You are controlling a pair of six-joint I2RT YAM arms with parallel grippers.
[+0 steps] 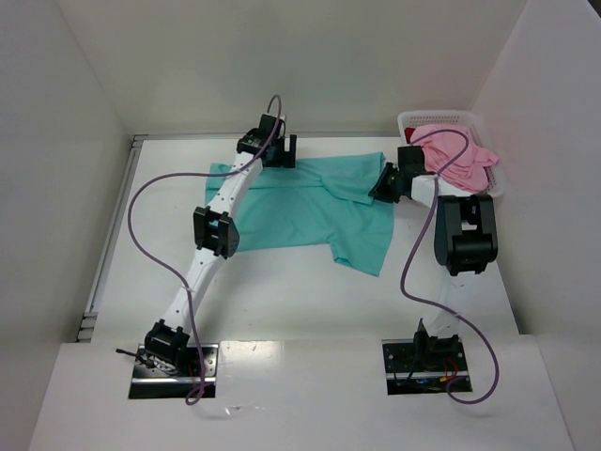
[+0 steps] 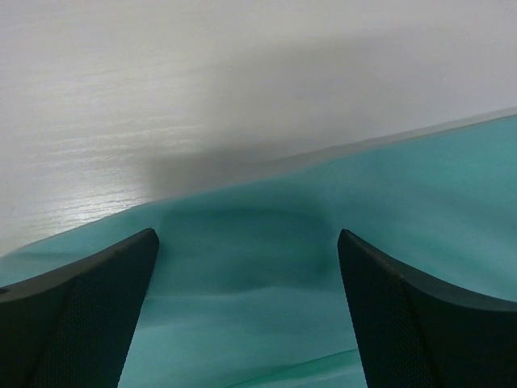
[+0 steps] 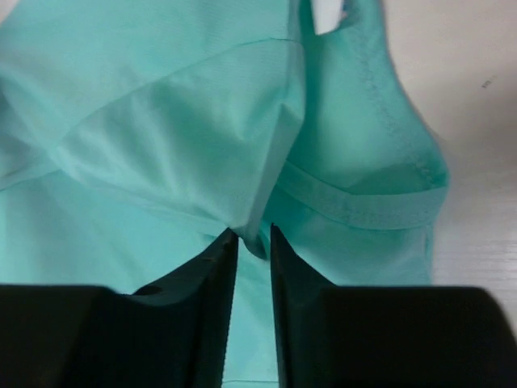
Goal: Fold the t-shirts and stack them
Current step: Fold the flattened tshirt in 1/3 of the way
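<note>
Teal t-shirt (image 1: 300, 211) spread flat at centre of top view, left gripper (image 2: 248, 236) wide open over its upper edge, right gripper (image 3: 252, 242) narrow, letting go of a ridge near the right sleeve: thin pinch may slip and bunch the fold.

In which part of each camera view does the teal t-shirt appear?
Top external: teal t-shirt spread mid-picture.
Left wrist: it covers the lower half, between the fingers.
Right wrist: it fills most of the frame.
Shared landmark: white table bordering the shirt.
</note>
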